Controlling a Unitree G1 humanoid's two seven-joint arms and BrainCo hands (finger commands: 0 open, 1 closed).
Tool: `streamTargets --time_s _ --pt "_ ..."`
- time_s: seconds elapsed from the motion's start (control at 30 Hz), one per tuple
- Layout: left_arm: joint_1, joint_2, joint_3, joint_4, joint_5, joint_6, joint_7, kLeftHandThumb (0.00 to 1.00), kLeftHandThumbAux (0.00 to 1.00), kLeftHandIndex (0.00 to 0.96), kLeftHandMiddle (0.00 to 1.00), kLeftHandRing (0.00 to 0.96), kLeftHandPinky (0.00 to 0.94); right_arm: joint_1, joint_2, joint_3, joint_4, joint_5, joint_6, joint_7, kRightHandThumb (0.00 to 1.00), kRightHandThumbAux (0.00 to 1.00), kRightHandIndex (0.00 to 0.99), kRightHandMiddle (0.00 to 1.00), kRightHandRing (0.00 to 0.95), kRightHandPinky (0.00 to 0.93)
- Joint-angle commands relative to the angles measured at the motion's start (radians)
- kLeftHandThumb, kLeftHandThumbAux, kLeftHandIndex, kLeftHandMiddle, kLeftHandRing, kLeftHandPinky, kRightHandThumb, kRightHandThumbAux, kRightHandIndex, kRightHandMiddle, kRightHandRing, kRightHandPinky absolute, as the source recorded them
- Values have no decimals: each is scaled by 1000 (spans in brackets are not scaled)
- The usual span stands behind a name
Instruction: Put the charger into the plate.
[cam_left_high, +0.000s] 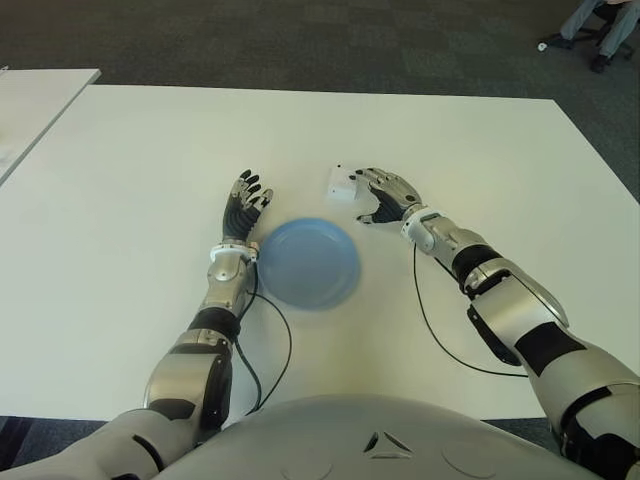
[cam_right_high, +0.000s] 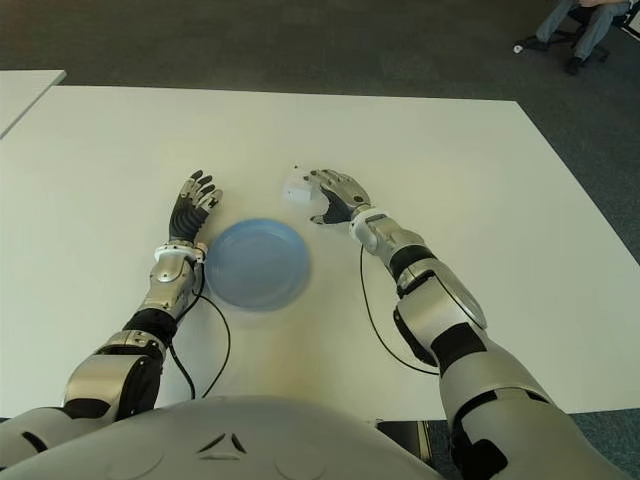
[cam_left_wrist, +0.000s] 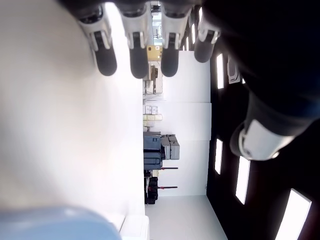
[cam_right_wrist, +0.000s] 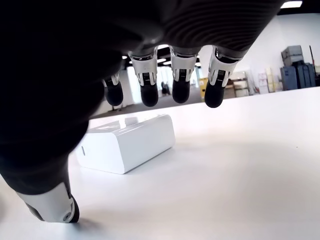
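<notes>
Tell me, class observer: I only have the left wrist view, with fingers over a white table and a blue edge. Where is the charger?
Observer: The charger lies on the table beyond the blue plate, just left of the right hand.
Operator: Has that hand grasped it?
Observer: No. In the right wrist view the fingers hang open above the charger, not closed on it.
Operator: Is anything in the plate?
Observer: Nothing; it lies between the two hands, with the open left hand at its left edge.
</notes>
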Motion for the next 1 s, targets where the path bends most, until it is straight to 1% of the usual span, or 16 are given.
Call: streamTargets --time_s 0.03,0.37,0.6,0.8,1.0 --pt "69 -16 -11 32 5 89 -18 1 608 98 149 147 160 58 -17 34 14 -35 12 -16 0 715 2 52 25 0" --pt "72 -12 -16 24 7 96 -22 0 602 101 154 148 156 68 -45 71 4 -60 10 -57 0 690 3 58 30 0" --pt "70 -11 -14 26 6 100 -25 0 604 103 157 150 159 66 -62 90 -1 -75 13 -59 0 672 0 57 30 0" --pt "64 -7 -13 36 5 97 -28 0 605 104 162 153 159 60 -103 115 -20 -104 20 -66 0 654 8 71 42 0" --pt "61 -6 -12 41 7 95 -28 0 607 105 165 155 162 50 -130 140 -41 -134 28 -77 0 632 6 76 48 0"
